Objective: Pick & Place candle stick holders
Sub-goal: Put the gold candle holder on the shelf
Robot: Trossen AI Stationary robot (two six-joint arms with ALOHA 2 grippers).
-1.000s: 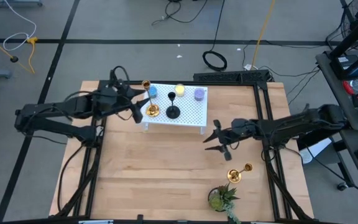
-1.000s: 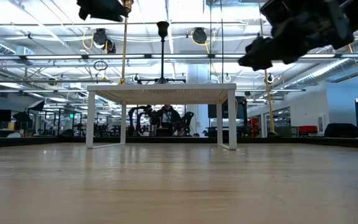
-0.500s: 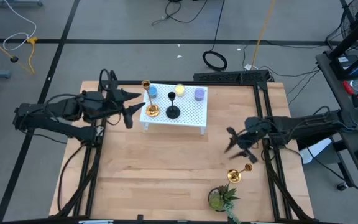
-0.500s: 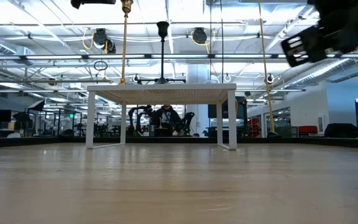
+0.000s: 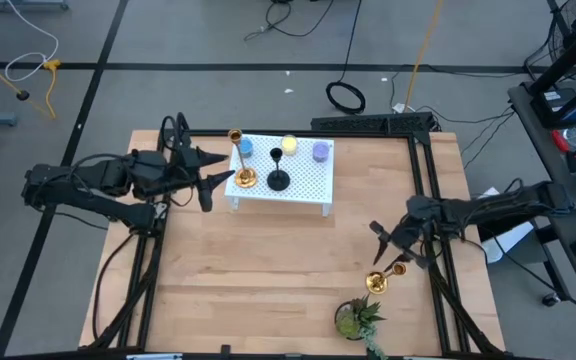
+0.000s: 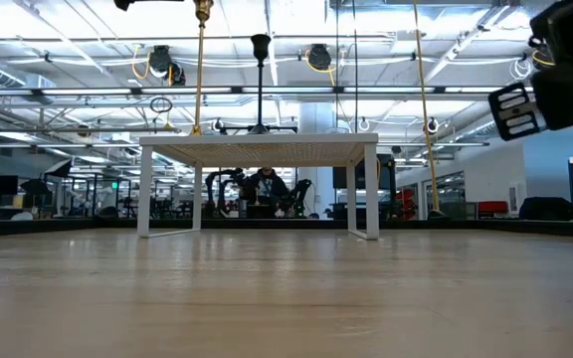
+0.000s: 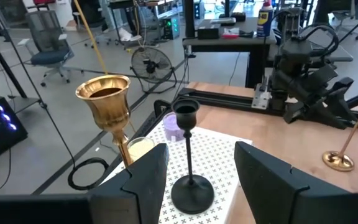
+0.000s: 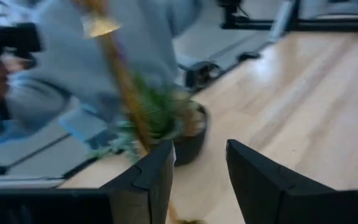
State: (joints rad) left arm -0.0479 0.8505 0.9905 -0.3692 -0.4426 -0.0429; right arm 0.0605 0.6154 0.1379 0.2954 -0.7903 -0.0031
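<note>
The left gripper (image 5: 211,180) has drawn back a little from the small white stand (image 5: 308,180) on the counter (image 5: 258,270) and now waits just beside its left edge, with fingers (image 7: 146,180) spread open and holding nothing. On the stand stand a brass candle stick holder (image 5: 242,165) and, just to its right, the shorter black candle stick holder (image 5: 279,172); both look already placed. Behind them sit three small candles (image 5: 289,146).

On the right, the change is bigger. One second ago the right gripper (image 5: 388,243) hung near the middle of the counter, and now it has moved toward the near right corner. It is just above the third brass candle stick holder (image 5: 382,278), which stands upright beside the potted plant (image 5: 353,318). Its fingers (image 8: 143,180) are open, with the stem rising beside them, not yet clamped. I judge that the last pick begins now, and the plant is close enough to be knocked
</note>
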